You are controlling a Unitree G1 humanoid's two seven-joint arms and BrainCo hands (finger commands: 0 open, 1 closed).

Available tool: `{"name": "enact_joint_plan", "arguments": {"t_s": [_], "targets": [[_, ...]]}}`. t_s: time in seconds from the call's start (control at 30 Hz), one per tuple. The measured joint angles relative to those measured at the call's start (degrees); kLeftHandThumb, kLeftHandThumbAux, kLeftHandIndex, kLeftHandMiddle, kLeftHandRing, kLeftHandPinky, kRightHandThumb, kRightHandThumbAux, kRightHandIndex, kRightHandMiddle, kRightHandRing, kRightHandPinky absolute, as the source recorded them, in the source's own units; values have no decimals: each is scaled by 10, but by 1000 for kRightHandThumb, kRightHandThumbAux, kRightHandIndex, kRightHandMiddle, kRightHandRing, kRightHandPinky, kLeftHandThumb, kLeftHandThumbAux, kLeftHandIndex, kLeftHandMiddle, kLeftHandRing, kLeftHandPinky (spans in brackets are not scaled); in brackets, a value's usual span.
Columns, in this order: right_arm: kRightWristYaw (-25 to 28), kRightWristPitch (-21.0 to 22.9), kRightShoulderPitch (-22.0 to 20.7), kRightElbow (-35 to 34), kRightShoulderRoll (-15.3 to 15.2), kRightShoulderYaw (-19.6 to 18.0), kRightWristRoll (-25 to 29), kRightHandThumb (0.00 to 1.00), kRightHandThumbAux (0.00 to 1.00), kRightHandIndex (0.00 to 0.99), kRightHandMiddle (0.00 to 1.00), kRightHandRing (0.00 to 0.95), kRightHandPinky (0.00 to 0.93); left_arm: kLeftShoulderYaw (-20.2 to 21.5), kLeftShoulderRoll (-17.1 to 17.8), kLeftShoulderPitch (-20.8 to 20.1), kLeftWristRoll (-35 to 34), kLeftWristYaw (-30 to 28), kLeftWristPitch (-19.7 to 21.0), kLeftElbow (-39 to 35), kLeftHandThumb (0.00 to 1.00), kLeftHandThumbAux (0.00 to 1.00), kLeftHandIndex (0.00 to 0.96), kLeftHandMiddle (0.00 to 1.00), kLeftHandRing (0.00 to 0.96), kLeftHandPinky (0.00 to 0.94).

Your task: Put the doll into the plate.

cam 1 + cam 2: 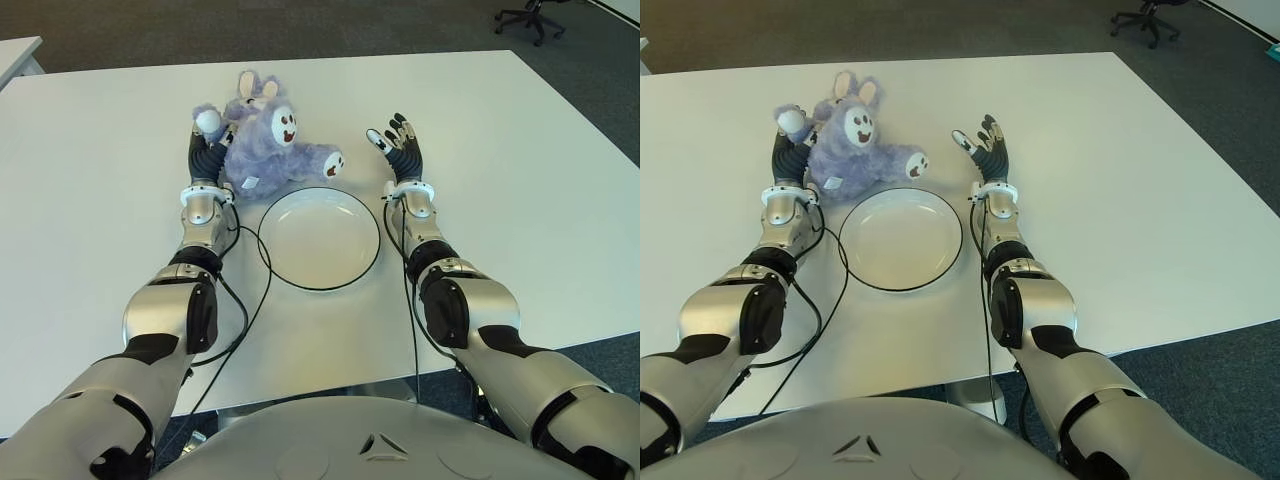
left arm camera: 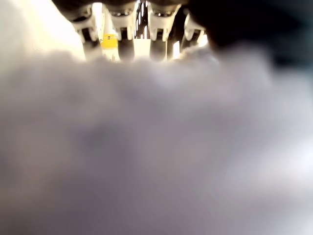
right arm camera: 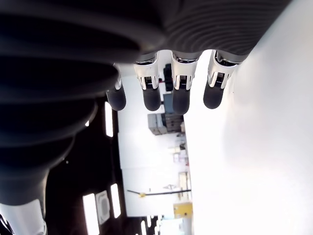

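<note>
Purple plush rabbit doll [image 1: 268,148] lying on white table [image 1: 100,180] just beyond empty plate [image 1: 320,238], pressed against left hand [image 1: 207,152]; grip on plush: cannot tell. Right hand [image 1: 400,146] beside plate, fingers spread, holding nothing. Risk: loose one-sided contact pushing doll away instead of lifting.

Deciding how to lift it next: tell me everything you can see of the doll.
The doll is a fluffy lilac plush rabbit with two ears, a white face and white paw pads. It lies on the white table just beyond the plate, outside it, one leg toward the rim. The left hand presses against its side; its fur fills the left wrist view.
</note>
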Motion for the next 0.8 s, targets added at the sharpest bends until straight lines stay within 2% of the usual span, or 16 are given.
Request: {"name": "enact_joint_plan", "arguments": {"t_s": [0.5, 0.8], "targets": [[0, 0, -1, 0, 0, 0, 0, 18, 666, 55, 82, 77, 73, -5, -7, -14, 2, 31, -1, 0, 548, 508, 108, 135, 127, 168], [0, 0, -1, 0, 0, 1, 0, 19, 673, 55, 83, 79, 79, -15, -14, -23, 13, 53, -15, 0, 618, 515, 155, 167, 159, 200]]}}
